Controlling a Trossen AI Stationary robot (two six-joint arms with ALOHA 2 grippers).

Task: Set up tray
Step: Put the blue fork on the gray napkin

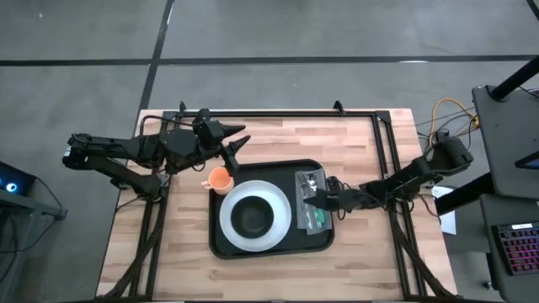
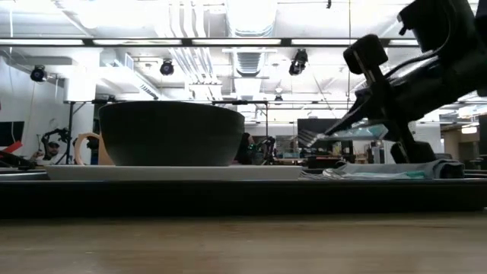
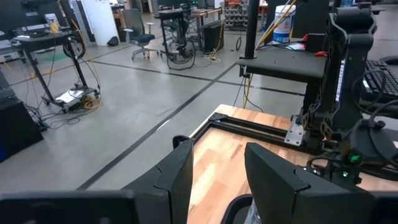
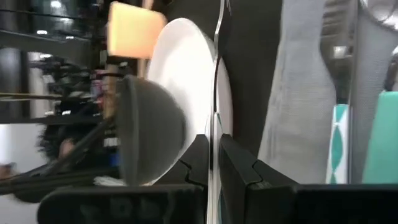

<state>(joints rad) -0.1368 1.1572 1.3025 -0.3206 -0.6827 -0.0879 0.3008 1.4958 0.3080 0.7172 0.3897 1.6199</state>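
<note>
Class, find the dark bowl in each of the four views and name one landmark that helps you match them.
High view: bowl sits mid-plate, left part of the tray.
Low view: bowl looms left of centre, on the plate.
Left wrist view: not in it.
Right wrist view: bowl shows tipped sideways, left of the gripper's fingers.
Shared landmark: the white plate under the bowl, with the orange cup beside it.

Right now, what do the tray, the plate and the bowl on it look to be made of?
The tray: probably plastic, matte black with a moulded raised rim and rounded corners. The plate: likely ceramic or melamine, smooth glossy white, faintly shiny along the rim. The bowl: dark grey and matte with an even, dull surface; ceramic or plastic, it cannot be told which.
</note>
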